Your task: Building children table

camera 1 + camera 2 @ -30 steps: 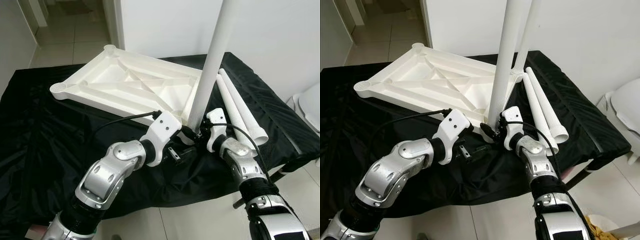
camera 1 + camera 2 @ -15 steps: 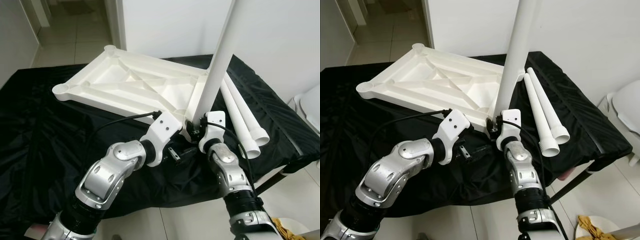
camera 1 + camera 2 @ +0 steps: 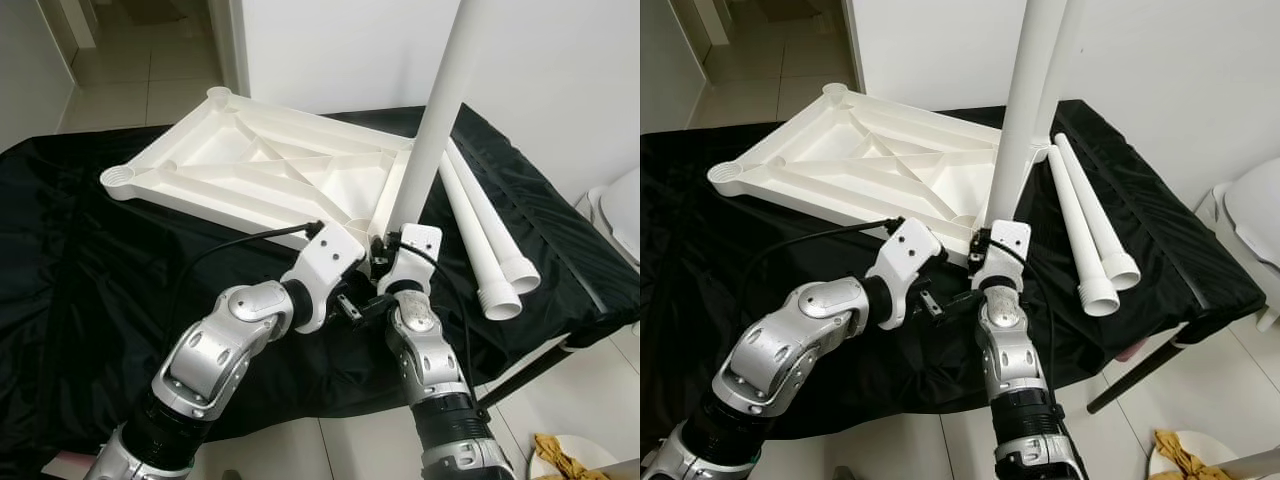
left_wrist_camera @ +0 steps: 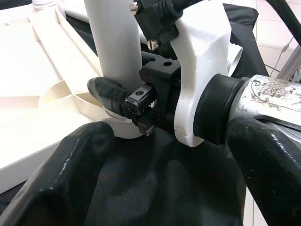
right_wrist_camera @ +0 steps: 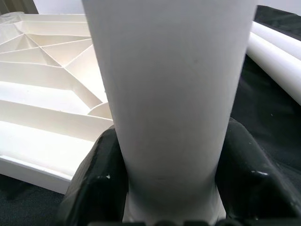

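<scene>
The table top [image 3: 260,170] lies upside down on the black-covered desk [image 3: 80,280]; the right gripper [image 3: 385,262] holds the upright leg [image 3: 430,130] at its near corner. Two spare legs [image 3: 1090,230] lie beside. In the right wrist view the jaws clench the leg. In the left wrist view the left gripper [image 4: 155,188] has its jaws spread, grasping nothing.

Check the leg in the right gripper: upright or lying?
Upright, leaning slightly. The table leg rises from the tabletop corner, right gripper shut around its base.
</scene>
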You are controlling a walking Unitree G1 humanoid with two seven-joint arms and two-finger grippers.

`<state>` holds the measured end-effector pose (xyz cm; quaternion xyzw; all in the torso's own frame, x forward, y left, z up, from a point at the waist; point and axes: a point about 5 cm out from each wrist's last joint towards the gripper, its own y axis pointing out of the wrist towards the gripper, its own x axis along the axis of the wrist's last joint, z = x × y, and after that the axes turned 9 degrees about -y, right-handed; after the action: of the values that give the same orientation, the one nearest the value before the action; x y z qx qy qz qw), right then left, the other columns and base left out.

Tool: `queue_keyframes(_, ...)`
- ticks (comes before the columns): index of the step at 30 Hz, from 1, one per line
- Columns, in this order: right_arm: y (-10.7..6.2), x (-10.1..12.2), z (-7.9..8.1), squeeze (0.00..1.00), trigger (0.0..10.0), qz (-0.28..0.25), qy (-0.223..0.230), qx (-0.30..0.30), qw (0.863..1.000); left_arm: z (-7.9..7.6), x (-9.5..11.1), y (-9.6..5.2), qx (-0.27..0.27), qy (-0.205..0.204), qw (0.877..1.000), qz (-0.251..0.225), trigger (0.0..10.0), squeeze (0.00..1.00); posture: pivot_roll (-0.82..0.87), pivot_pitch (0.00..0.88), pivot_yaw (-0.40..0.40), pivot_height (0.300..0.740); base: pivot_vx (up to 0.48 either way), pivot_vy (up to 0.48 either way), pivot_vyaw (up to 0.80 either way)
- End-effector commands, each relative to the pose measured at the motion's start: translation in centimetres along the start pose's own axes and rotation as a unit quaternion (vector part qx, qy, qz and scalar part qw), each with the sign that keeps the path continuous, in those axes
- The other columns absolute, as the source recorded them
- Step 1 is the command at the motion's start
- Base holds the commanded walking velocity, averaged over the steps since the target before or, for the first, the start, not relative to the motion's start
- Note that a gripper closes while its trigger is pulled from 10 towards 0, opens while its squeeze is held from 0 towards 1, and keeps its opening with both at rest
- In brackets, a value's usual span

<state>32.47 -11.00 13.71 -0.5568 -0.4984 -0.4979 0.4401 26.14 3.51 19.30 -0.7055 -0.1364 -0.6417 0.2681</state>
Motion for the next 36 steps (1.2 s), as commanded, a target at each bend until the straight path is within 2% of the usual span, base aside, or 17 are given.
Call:
queue_keyframes(1, -0.5, -1.8, -0.4, 0.00, 2.3, 0.045, -0.011, -0.014, 0.999, -0.3, -0.4, 0.1, -0.001, -0.005, 1.000, 0.004, 10.0, 0.00, -0.07, 0.030, -0.028, 0.740, 0.000, 0.000, 0.00)
queue_keyframes(3, -0.6, -1.8, -0.3, 0.00, 2.3, 0.046, -0.012, -0.012, 0.999, -0.3, -0.4, 0.1, 0.000, -0.005, 1.000, 0.004, 10.0, 0.00, -0.07, 0.030, -0.028, 0.740, 0.000, 0.000, 0.00)
queue_keyframes(4, -0.6, -1.8, -0.3, 0.00, 10.0, 0.046, -0.017, -0.014, 0.999, -0.4, -0.4, 0.1, 0.000, -0.005, 1.000, 0.004, 10.0, 0.00, -0.08, 0.028, -0.027, 0.740, 0.000, 0.000, 0.00)
queue_keyframes(7, -0.6, -1.7, -0.4, 0.00, 10.0, 0.044, -0.013, -0.011, 0.999, -0.4, -0.4, 0.1, -0.001, -0.004, 1.000, 0.004, 10.0, 0.00, -0.08, 0.028, -0.027, 0.740, 0.000, 0.000, 0.00)
queue_keyframes(8, -0.5, -1.6, -0.5, 1.00, 10.0, 0.040, -0.010, -0.008, 0.999, -0.4, -0.4, 0.1, -0.002, -0.004, 1.000, 0.004, 10.0, 0.00, -0.08, 0.028, -0.026, 0.740, 0.000, 0.000, 0.00)
queue_keyframes(15, 0.0, -1.2, -1.7, 1.00, 10.0, 0.021, -0.003, 0.007, 1.000, -0.4, -0.5, 0.1, -0.002, -0.004, 1.000, 0.006, 10.0, 0.00, -0.07, 0.024, -0.025, 0.740, 0.000, 0.000, 0.00)
queue_keyframes(21, 0.9, -0.7, -2.4, 1.00, 10.0, 0.002, 0.001, 0.058, 0.998, -0.4, -0.4, 0.1, -0.002, -0.004, 1.000, 0.006, 10.0, 0.00, -0.08, 0.025, -0.022, 0.740, 0.000, 0.000, 0.00)
queue_keyframes(22, 1.2, -0.5, -2.8, 0.47, 10.0, -0.007, -0.010, 0.083, 0.996, -0.4, -0.4, 0.1, -0.002, -0.004, 1.000, 0.006, 10.0, 0.00, -0.08, 0.024, -0.021, 0.740, 0.000, 0.000, 0.00)
queue_keyframes(23, 1.4, -0.3, -3.0, 0.47, 10.0, -0.012, -0.018, 0.099, 0.995, -0.4, -0.4, 0.1, -0.003, -0.004, 1.000, 0.006, 10.0, 0.00, -0.08, 0.024, -0.021, 0.740, 0.000, 0.000, 0.00)
queue_keyframes(24, 1.6, -0.3, -3.1, 0.00, 10.0, -0.013, -0.018, 0.122, 0.992, -0.4, -0.4, 0.1, -0.003, -0.004, 1.000, 0.006, 10.0, 0.00, -0.08, 0.025, -0.021, 0.740, 0.000, 0.000, 0.00)
queue_keyframes(26, 1.8, -0.3, -3.3, 0.00, 10.0, -0.013, -0.019, 0.138, 0.990, -0.4, -0.4, 0.1, -0.003, -0.004, 1.000, 0.006, 10.0, 0.00, -0.08, 0.026, -0.020, 0.740, 0.000, 0.000, 0.00)
queue_keyframes(29, 2.1, -0.1, -3.6, 0.00, 10.0, -0.029, -0.041, 0.211, 0.976, -0.3, -0.4, 0.1, -0.003, -0.002, 1.000, 0.007, 10.0, 0.00, -0.07, 0.026, -0.017, 0.740, 0.000, 0.000, 0.00)
queue_keyframes(30, 2.1, -0.1, -3.6, 0.00, 10.0, -0.029, -0.041, 0.211, 0.976, -0.3, -0.4, 0.1, -0.003, -0.002, 1.000, 0.007, 10.0, 0.00, -0.07, 0.026, -0.017, 0.740, 0.000, 0.000, 0.00)
queue_keyframes(32, 2.3, -0.3, -3.8, 0.00, 10.0, -0.033, -0.061, 0.256, 0.964, -0.3, -0.4, 0.0, -0.002, -0.002, 1.000, 0.007, 10.0, 0.00, -0.07, 0.026, -0.012, 0.740, 0.000, 0.000, 0.00)
queue_keyframes(36, 2.5, -0.4, -4.1, 0.00, 10.0, -0.031, -0.076, 0.288, 0.954, -0.2, -0.3, 0.0, -0.001, -0.001, 1.000, 0.007, 10.0, 0.00, -0.07, 0.029, -0.008, 0.740, 0.000, 0.000, 0.00)
